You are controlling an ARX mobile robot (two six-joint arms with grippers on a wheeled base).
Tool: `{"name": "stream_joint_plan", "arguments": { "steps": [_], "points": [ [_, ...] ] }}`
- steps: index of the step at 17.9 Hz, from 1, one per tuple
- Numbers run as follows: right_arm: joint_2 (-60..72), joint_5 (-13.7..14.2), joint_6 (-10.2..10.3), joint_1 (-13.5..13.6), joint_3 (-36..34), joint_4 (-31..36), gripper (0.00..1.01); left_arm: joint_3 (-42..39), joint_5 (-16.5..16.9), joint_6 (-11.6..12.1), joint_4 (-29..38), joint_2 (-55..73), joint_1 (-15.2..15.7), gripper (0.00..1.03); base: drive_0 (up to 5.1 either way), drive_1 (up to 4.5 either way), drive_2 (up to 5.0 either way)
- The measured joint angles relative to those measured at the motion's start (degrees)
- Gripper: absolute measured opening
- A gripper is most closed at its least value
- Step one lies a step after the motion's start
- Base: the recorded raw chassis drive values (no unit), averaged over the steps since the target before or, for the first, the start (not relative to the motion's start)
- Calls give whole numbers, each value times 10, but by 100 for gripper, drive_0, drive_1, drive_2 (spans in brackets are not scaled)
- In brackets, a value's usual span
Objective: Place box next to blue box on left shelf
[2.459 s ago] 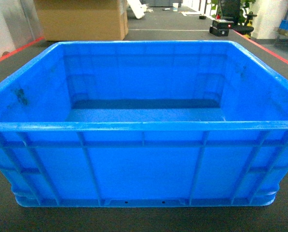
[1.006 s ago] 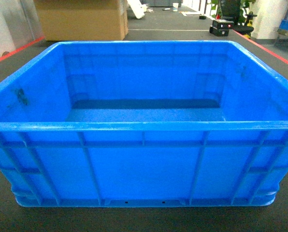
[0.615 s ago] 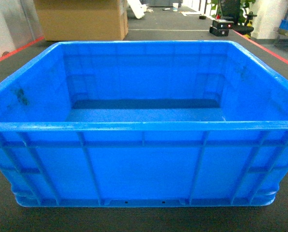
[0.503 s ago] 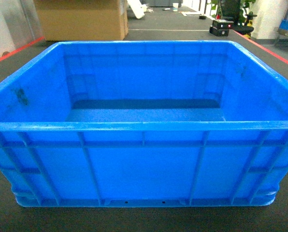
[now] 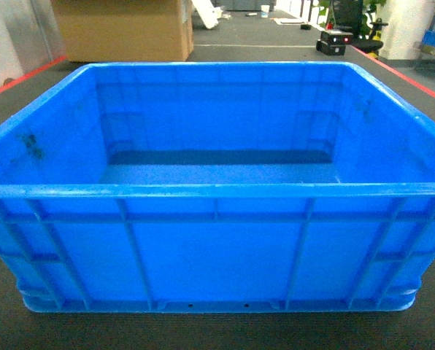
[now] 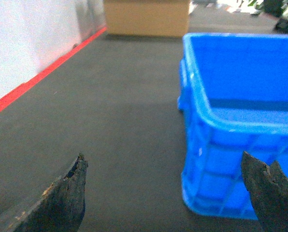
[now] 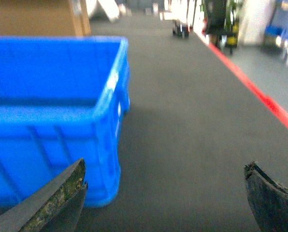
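Resting on dark floor (image 5: 225, 332), the box (image 5: 217, 248).

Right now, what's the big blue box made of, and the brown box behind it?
The box looks like smooth moulded plastic: glossy rim and ribbed walls. The brown box seems to be matte cardboard, plain tan with a flat face, though it is too far away to be sure.

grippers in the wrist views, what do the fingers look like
Only the fingertips show. The left gripper has dark, near-black fingers tapering to blunt points, with worn, chipped edges and pale scuffs. The right gripper has the same dark tapered fingers, with greenish-yellow scuffing along one edge. No cables, markings or arm links are in view, and the head view shows neither arm.
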Motion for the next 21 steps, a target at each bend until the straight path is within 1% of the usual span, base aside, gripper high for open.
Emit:
{"name": "stream_joint_plan", "arguments": {
  "steps": [1,2,3,4,5,6,7,8,9,10,11,13,15,17,19,21],
  "points": [
    [41,2,5,10,11,-24,98,2,-72,0,9,23,-33,98,0,0,0],
    [51,13,12,22,11,-18,98,2,-116,-1,26,35,-39,98,0,0,0],
    [67,21,19,36,17,6,98,3,-131,-1,62,64,-44,98,0,0,0],
    [90,23,28,42,28,27,98,9,-125,0,99,106,-49,98,0,0,0],
    [127,24,30,42,42,57,98,21,-118,0,131,144,-47,98,0,0,0],
    [198,31,30,42,70,101,98,59,-120,4,181,215,-43,98,0,0,0],
    [258,33,32,44,99,127,98,106,-110,0,193,278,-32,98,0,0,0],
    [323,36,31,59,133,145,98,135,-101,-4,214,328,-26,98,0,0,0],
    [404,44,25,75,174,169,98,176,-72,-19,224,404,-9,98,0,0,0],
    [487,57,25,80,226,162,98,218,-50,-38,232,484,7,98,0,0,0],
    [531,75,23,81,256,154,98,246,-34,-53,219,531,19,98,0,0,0],
    [621,79,26,83,325,121,98,303,-23,-68,213,625,33,98,0,0,0],
    [698,75,30,87,390,108,98,359,-18,-72,203,699,36,98,0,0,0],
    [767,67,42,87,446,99,98,405,-7,-72,188,758,35,98,0,0,0],
    [834,57,62,86,479,91,98,436,5,-73,160,797,26,98,0,0,0],
    [884,48,86,86,486,88,98,448,14,-76,153,826,14,98,0,0,0]
  ]
}}
